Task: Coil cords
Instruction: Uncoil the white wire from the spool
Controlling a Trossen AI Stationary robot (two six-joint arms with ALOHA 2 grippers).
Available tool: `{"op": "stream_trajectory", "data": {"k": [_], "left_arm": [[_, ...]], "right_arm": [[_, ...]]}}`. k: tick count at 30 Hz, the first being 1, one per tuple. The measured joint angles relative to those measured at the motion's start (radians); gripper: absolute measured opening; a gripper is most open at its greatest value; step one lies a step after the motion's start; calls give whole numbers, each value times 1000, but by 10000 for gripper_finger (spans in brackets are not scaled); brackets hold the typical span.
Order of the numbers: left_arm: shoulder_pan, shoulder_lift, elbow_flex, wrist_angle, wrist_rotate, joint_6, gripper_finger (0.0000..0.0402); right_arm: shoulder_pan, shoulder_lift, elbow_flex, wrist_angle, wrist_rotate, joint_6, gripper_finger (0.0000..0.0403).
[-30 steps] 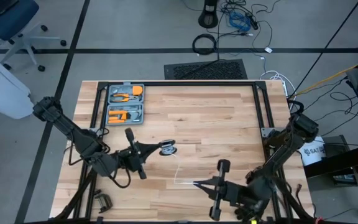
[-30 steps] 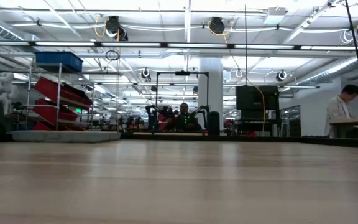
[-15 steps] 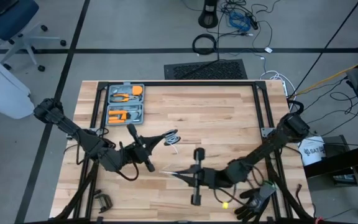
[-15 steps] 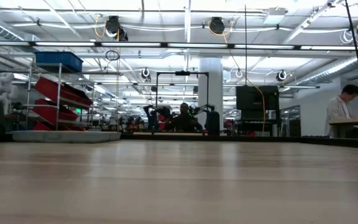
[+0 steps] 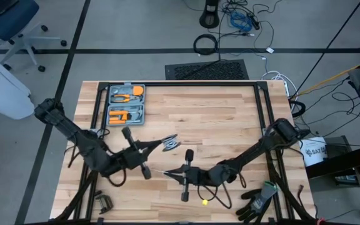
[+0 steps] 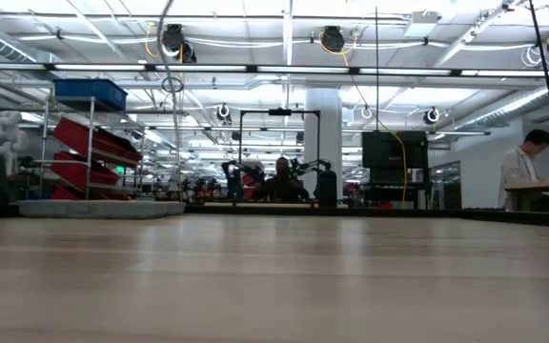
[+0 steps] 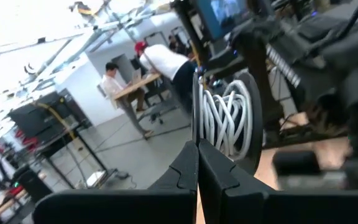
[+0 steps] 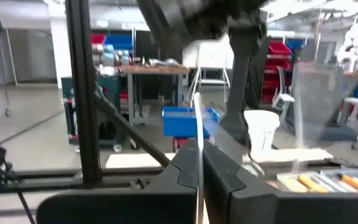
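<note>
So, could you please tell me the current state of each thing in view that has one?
Left tool: shut on the reel's edge.
Reel: lifted, tilted, white cord wound on it.
Right tool: shut on the cord's free end.
Tool case: open, orange-handled tools inside, at the table's far left corner.

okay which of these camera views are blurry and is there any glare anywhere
Left wrist view: the reel with white cord is fairly sharp, the dark arm at the right is smeared, and the room's upper part is blown out white. Right wrist view: the dark arm ahead is blurred. Low view: bright ceiling lights glare, table soft up close. High view: evenly lit, fairly sharp.
</note>
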Motion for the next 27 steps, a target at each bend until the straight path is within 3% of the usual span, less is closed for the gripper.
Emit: {"op": "stream_trajectory", "data": {"k": [12, 18, 22, 27], "left_arm": [[-80, 0, 32, 11, -2, 49, 1], [-104, -3, 33, -38, -58, 56, 1], [-106, -3, 33, -49, -61, 46, 1], [-106, -4, 33, -55, -57, 20, 1]], "right_arm": [[-3, -1, 0, -214, 88, 43, 0], [35, -1, 0, -329, 86, 92, 16], [74, -36, 0, -551, 84, 170, 46], [125, -132, 0, -894, 89, 404, 86]]}}
